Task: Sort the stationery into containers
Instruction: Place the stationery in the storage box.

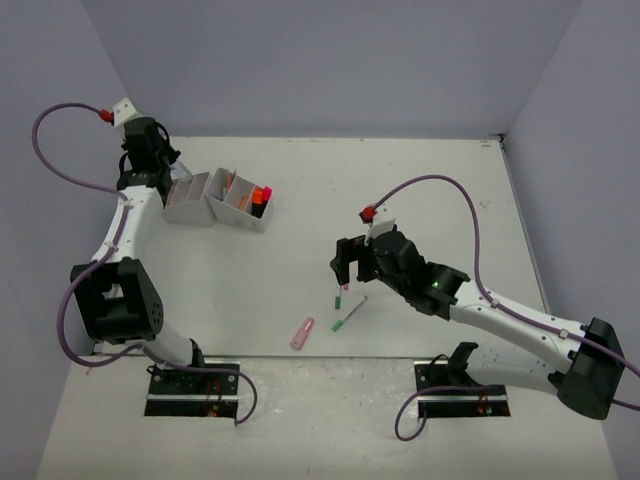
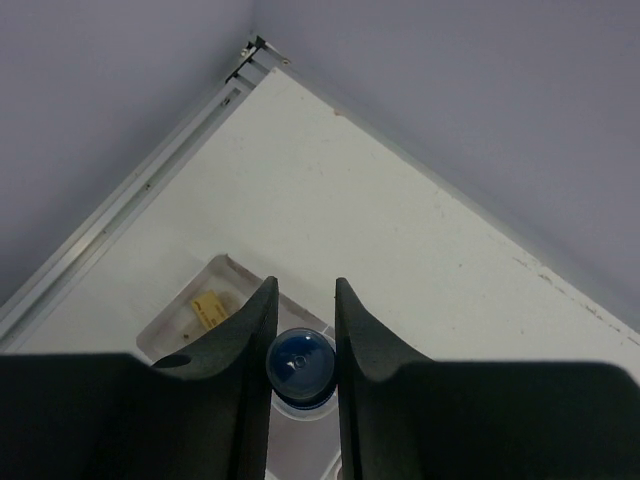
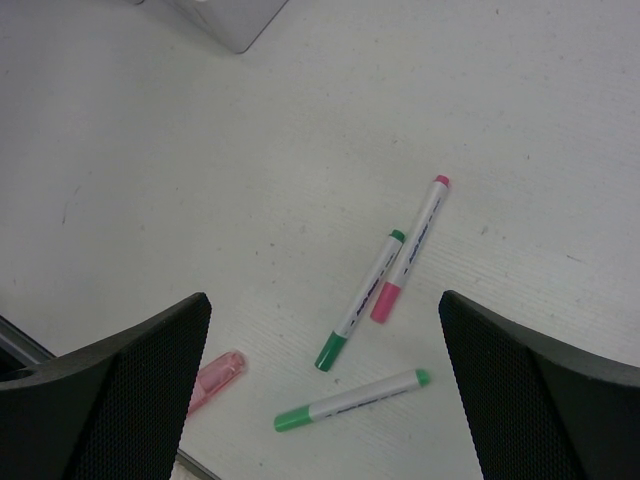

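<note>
My left gripper [image 1: 170, 178] hangs over the left end of the white containers [image 1: 200, 205], shut on the blue cap of a clear bottle [image 2: 299, 366] that points down into a compartment. A tan eraser [image 2: 211, 307] lies in the compartment beside it. My right gripper [image 3: 322, 300] is wide open above the table with nothing in it. Below it lie a dark-green-capped marker [image 3: 362, 300], a pink-capped marker [image 3: 410, 248] touching it, a light-green marker [image 3: 350, 400] and a pink highlighter [image 3: 215, 380].
An orange and a pink highlighter stand in the right compartment of the organiser. The table's back rail [image 2: 150, 180] and corner run close behind the left gripper. Grey walls enclose the table on three sides.
</note>
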You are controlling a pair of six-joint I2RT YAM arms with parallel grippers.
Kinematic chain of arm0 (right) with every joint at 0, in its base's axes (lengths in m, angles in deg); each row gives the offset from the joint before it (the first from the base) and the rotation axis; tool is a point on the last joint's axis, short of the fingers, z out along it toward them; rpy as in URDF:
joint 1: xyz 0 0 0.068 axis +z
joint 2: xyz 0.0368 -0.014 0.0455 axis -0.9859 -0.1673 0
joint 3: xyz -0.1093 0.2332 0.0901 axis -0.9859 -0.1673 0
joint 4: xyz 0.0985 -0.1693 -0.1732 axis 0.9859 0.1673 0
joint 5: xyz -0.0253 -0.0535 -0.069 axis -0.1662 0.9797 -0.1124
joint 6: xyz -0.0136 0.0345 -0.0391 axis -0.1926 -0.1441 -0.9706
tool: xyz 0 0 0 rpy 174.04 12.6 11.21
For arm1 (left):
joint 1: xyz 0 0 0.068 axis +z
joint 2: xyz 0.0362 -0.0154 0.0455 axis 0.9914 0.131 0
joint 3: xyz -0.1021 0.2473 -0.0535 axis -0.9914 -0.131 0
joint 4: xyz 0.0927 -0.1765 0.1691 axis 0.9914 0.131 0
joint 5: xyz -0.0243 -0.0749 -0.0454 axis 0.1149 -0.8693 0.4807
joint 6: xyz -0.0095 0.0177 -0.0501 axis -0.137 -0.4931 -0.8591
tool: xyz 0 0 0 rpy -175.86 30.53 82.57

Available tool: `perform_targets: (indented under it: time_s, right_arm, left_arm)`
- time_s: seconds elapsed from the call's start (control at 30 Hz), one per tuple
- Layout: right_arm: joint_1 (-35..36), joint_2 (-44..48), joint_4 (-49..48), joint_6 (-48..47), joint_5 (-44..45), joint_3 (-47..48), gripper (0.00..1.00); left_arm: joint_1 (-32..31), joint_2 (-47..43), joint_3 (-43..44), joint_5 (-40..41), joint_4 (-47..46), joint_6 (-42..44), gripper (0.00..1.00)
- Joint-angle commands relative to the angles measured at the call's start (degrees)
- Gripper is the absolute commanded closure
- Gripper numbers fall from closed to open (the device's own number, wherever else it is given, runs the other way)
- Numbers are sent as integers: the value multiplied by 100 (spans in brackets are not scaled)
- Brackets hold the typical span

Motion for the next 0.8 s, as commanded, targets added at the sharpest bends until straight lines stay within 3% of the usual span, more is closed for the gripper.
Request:
perform_targets:
  time_s: [0.0, 0.23, 0.5, 0.53, 0.6, 0.67, 0.77]
  right_arm:
    - [-6, -4, -46, -77, 171, 216, 1]
    - [-6, -36, -44, -65, 154, 167, 1]
    - [-10, 8, -7, -61, 175, 157, 1]
    - [-14, 9, -1, -50, 179, 157, 1]
    - [-7, 16, 6, -42, 172, 157, 1]
    - [-13, 16, 0, -42, 178, 164, 1]
    - [-6, 34, 18, -42, 180, 166, 1]
  left_arm:
    - [44, 48, 409, 355, -218, 135, 100]
    - [123, 618, 611, 725, -194, 194, 100]
    - [141, 947, 465, 525, -386, 150, 100]
    - [141, 965, 453, 462, -392, 150, 98]
    - [141, 979, 405, 370, -406, 150, 84]
    - [141, 967, 327, 310, -439, 150, 78]
    - [141, 867, 126, 232, -470, 133, 60]
